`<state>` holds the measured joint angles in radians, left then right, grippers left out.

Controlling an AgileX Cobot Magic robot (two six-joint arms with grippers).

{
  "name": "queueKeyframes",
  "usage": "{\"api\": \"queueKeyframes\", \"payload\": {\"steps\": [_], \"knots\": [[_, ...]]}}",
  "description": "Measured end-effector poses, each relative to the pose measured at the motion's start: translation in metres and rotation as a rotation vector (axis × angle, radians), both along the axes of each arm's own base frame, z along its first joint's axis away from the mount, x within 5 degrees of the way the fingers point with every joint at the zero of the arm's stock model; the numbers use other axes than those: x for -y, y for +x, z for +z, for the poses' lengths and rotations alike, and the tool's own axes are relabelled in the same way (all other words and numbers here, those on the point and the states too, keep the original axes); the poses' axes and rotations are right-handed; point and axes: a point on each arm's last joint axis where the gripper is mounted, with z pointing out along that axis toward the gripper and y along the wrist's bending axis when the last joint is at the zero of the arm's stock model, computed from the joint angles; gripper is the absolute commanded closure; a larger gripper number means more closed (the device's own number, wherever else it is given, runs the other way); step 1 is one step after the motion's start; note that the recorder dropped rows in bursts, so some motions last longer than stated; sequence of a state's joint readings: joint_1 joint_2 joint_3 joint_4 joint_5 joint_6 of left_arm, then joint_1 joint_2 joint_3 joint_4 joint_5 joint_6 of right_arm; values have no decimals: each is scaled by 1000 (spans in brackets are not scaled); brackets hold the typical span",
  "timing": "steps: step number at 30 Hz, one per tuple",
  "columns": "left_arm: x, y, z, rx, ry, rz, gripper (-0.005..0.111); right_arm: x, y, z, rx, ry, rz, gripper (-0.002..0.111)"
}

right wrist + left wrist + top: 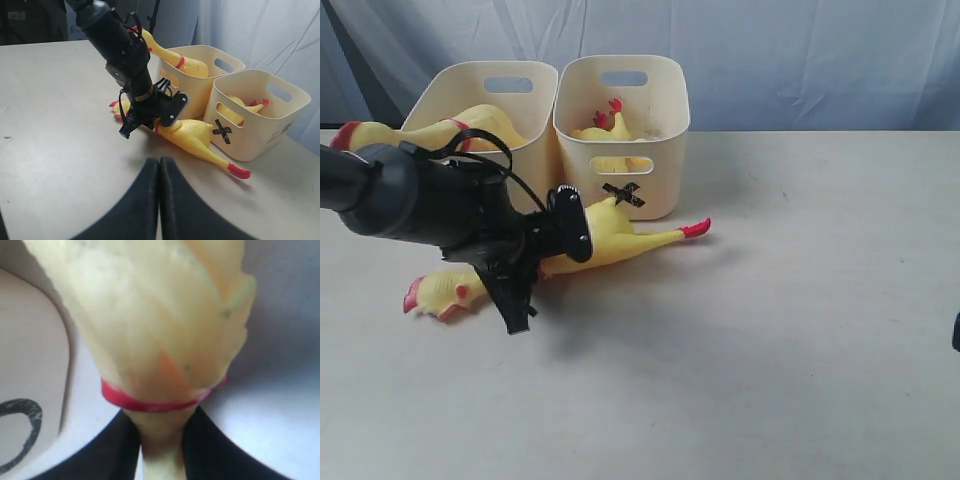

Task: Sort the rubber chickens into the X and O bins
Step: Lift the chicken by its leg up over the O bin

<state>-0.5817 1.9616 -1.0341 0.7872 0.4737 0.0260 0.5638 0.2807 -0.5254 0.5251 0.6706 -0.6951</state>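
Ext. view: we see third chicken [610, 240] flat on table [770, 350], just in front of X bin [655, 170]. Long axis left-right, feet toward right. Left gripper [517, 305] at its neck end, so left arm much nearer.
Left wrist view: fingers [112, 455] narrow, hugging neck beside red band [155, 402]; we judge grip is on.
Right wrist view: right gripper [159, 200] closed, empty, well apart from chicken.

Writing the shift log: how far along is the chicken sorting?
Done: first chicken in the X bin; second chicken across the O bin, head overhanging. In hand: left claw grips the third chicken by the neck, on the table. Left: binning it.
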Motion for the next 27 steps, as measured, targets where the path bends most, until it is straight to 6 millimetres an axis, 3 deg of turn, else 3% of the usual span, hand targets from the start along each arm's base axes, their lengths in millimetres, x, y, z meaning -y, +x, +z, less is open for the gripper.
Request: {"api": "queueKeyframes", "payload": {"steps": [7, 14, 21, 27], "knots": [[12, -23, 20, -55, 9, 48, 107, 0, 0, 0, 0, 0, 0, 108], [20, -55, 53, -107, 14, 107, 107, 0, 0, 0, 0, 0, 0, 108], [14, -80, 91, -177, -78, 224, 107, 0, 0, 0, -4, -4, 3, 108], [2, -102, 135, -186, -219, 317, 107, 0, -1, -1, -9, -8, 6, 108]]}}
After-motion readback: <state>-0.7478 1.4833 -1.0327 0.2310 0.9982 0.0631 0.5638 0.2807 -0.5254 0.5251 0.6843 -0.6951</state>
